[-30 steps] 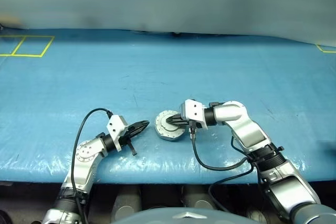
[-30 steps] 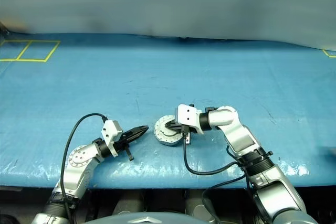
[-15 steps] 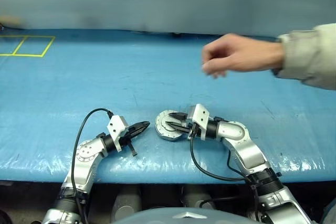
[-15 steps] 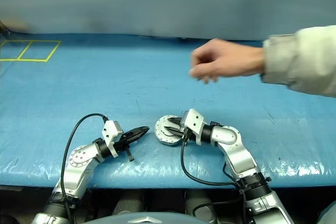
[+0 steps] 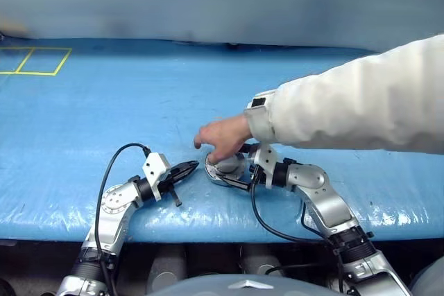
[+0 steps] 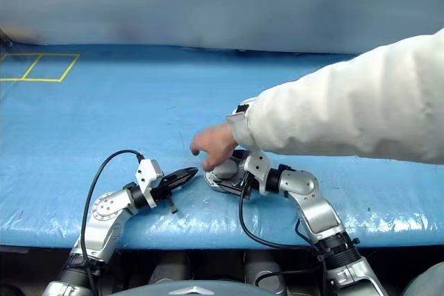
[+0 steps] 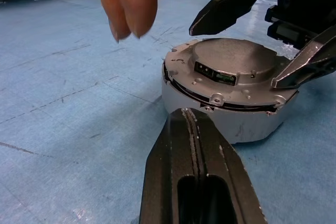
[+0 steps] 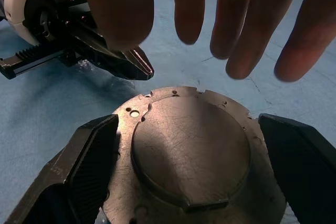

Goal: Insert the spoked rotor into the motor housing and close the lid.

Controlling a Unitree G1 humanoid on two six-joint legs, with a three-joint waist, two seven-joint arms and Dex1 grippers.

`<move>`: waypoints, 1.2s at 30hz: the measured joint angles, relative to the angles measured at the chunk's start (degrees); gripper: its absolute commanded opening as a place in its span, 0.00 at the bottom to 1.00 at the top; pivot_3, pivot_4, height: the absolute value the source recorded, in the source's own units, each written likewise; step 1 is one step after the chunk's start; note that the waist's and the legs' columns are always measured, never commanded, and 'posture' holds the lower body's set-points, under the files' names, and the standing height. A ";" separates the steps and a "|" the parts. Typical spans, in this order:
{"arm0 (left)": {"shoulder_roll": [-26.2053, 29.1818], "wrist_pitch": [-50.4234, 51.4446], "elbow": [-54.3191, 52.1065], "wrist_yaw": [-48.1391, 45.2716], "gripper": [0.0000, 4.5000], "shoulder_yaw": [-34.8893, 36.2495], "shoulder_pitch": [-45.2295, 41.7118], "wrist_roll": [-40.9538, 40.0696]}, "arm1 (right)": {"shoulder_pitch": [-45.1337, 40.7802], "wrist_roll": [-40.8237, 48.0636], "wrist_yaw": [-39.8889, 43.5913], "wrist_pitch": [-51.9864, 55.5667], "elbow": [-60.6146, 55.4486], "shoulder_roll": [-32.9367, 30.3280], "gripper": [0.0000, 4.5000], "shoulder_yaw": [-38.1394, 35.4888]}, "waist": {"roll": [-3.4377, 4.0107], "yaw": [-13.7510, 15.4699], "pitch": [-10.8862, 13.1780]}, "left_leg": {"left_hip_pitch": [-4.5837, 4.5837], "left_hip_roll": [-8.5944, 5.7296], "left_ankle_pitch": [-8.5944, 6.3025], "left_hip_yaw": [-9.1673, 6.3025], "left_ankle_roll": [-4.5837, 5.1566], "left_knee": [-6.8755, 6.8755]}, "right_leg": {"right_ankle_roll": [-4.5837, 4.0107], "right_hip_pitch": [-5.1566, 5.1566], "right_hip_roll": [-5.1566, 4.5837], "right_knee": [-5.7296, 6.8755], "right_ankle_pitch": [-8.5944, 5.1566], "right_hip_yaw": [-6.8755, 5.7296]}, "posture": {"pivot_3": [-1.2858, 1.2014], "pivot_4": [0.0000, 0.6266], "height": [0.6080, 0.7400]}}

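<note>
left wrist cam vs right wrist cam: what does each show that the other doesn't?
Left wrist: the side wall of the motor housing and the seam under the lid. Right wrist: the lid's top face-on, with its rim holes. Both: the shut left claw, the open right claw straddling the housing, a person's fingers above it.

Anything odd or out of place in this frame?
Yes. A person's hand reaches in over the closed housing, fingers hovering just above its lid, while the open right end effector straddles it. The lid seam looks slightly uneven at the near edge.
</note>
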 measured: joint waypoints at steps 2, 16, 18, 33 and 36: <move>0.00 0.00 0.00 0.01 0.00 0.00 0.07 0.05 | -0.07 -0.10 -0.05 0.00 0.10 0.14 1.00 0.01 | 0.00 0.00 0.00 | 0.00 0.00 0.00 0.00 0.00 0.00 | 0.00 0.00 0.00 0.00 0.00 0.00 | 0.52 0.24 1.00; -0.09 0.04 0.00 -0.02 0.00 0.01 0.64 0.46 | -0.43 8.96 -1.43 5.30 -0.51 1.60 1.00 -7.56 | 0.01 0.12 0.03 | -0.07 -0.01 0.00 -0.01 0.00 -0.01 | 0.00 -0.04 -0.01 -0.02 0.00 0.00 | 0.52 0.24 1.00; -0.09 0.06 0.01 -0.04 0.00 0.01 0.62 0.46 | -0.42 9.93 -1.46 5.55 -0.77 1.57 1.00 -8.87 | 0.01 0.20 0.03 | -0.12 -0.02 0.00 -0.02 0.00 -0.01 | 0.01 -0.06 -0.01 -0.04 0.00 0.00 | 0.52 0.24 1.00; -0.07 0.11 0.76 -0.84 0.00 0.01 0.47 0.47 | 0.17 12.95 -3.18 6.80 -2.71 -1.49 1.00 -14.46 | 0.02 0.01 0.03 | -0.13 -0.01 0.00 -0.01 0.00 0.00 | 0.01 -0.09 0.00 -0.03 0.00 0.00 | 0.52 0.24 1.00; -0.07 0.12 0.76 -0.99 0.00 0.01 0.29 0.48 | 0.30 12.90 -3.42 6.80 -2.71 -1.68 1.00 -14.45 | 0.02 0.00 0.03 | -0.13 0.00 0.00 -0.01 0.00 -0.01 | 0.01 -0.09 0.01 -0.03 0.00 0.00 | 0.52 0.24 1.00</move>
